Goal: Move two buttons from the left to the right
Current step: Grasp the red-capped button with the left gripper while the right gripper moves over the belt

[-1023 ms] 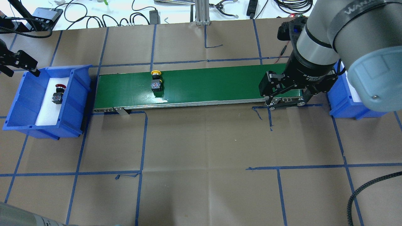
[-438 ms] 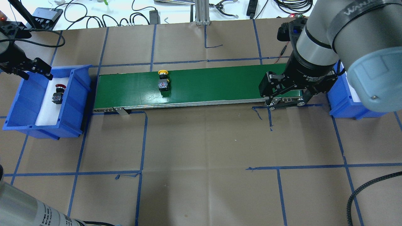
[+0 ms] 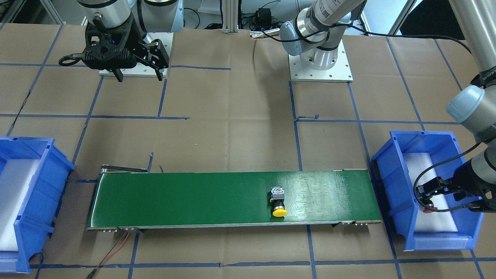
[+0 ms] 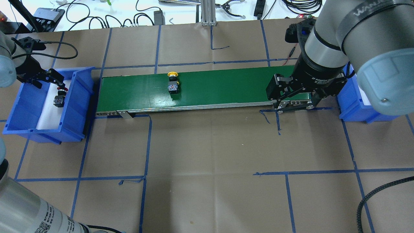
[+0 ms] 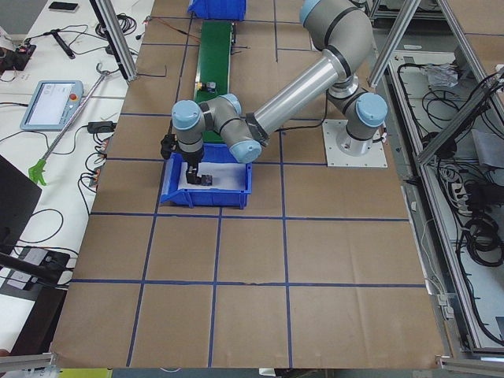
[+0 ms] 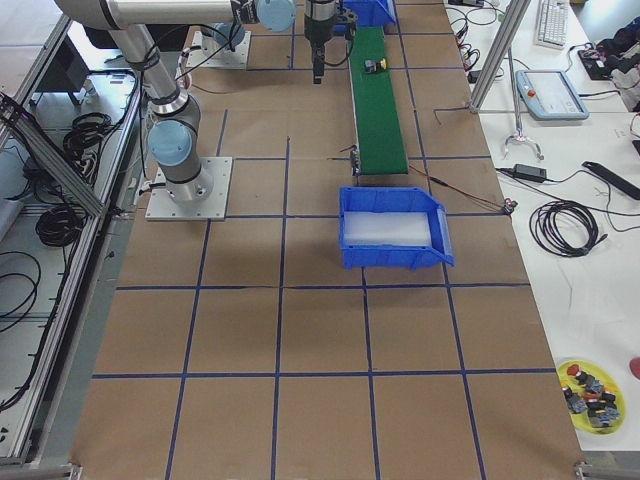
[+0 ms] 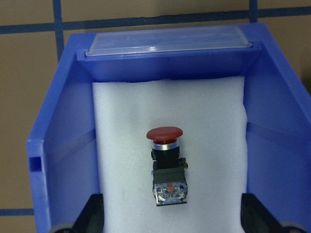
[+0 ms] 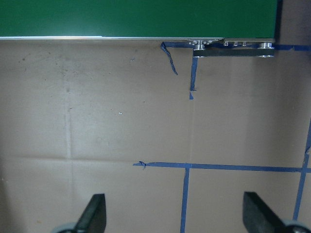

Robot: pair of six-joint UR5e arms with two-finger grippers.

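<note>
The red button [image 7: 166, 165] lies on the foam in the left bin [image 7: 58, 145], under the left gripper [image 4: 50, 84] — jaws wide and empty, set either side of its long axis, probably well above it. The yellow button [image 4: 173, 84] rides the belt [image 4: 226, 87], well short of the right gripper [image 4: 294, 103] — open, empty.

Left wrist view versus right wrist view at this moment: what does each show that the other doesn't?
Only the left wrist view: the red button lying on white foam inside the blue bin.
Only the right wrist view: the green belt edge and its metal end fitting.
Both: brown paper with blue tape; left gripper and right gripper each open, holding nothing.
</note>
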